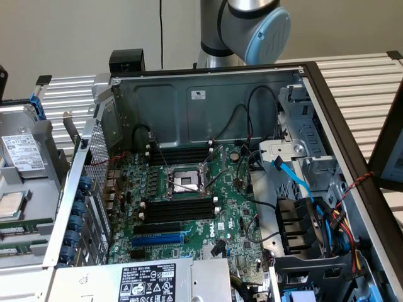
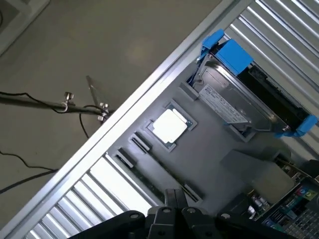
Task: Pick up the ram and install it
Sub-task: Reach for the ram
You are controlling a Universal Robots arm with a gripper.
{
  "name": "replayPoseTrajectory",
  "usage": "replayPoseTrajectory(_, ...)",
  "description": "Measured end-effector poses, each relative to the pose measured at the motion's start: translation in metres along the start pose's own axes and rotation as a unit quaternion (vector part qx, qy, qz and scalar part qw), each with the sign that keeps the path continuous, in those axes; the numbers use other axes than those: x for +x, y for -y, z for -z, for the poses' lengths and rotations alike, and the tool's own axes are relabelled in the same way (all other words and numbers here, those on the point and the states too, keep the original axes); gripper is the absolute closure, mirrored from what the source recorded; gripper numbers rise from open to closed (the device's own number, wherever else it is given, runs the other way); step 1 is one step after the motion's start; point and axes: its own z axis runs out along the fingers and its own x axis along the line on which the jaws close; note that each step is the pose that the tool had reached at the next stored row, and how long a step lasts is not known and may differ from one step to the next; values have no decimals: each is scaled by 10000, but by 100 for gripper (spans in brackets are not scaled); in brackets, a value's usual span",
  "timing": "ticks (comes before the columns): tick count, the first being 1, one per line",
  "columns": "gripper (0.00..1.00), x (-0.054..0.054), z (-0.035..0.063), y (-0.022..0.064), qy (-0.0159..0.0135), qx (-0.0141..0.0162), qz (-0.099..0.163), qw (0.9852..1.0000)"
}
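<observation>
One ram (image 2: 155, 175) just beside tool (image 2: 174, 194)

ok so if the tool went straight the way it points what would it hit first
Likely the grey tray, about at the long dark strip in it just beyond the tool; depth is unclear.

An open computer case (image 1: 182, 107) holds a green motherboard (image 1: 236, 217); a grey tray (image 2: 214, 149) carries a processor (image 2: 169, 125) and hard drive (image 2: 234, 102).

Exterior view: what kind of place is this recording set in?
Probably a lab bench for PC assembly: an open case with its motherboard bare, on a slatted metal table, a robot arm behind it, and a tray holding a hard drive and CPU.
</observation>
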Motion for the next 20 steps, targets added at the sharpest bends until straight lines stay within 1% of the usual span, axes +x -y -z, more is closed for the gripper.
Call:
replayPoseTrajectory(2, 90, 0, 0, 0, -13, 18, 179, 9998)
replayPoseTrajectory(5, 90, 1, 0, -1, -33, 42, 453, 9990)
replayPoseTrajectory(8, 90, 1, 0, -1, -49, 65, 724, 9973)
replayPoseTrajectory(10, 90, 1, 0, -1, -60, 81, 905, 9958)
replayPoseTrajectory(12, 90, 2, 0, -2, -71, 96, 1083, 9940)
replayPoseTrajectory(16, 90, 2, 0, -2, -92, 125, 1440, 9895)
replayPoseTrajectory(18, 90, 2, 0, -2, -103, 140, 1620, 9866)
replayPoseTrajectory(20, 90, 2, 0, -2, -114, 154, 1800, 9835)
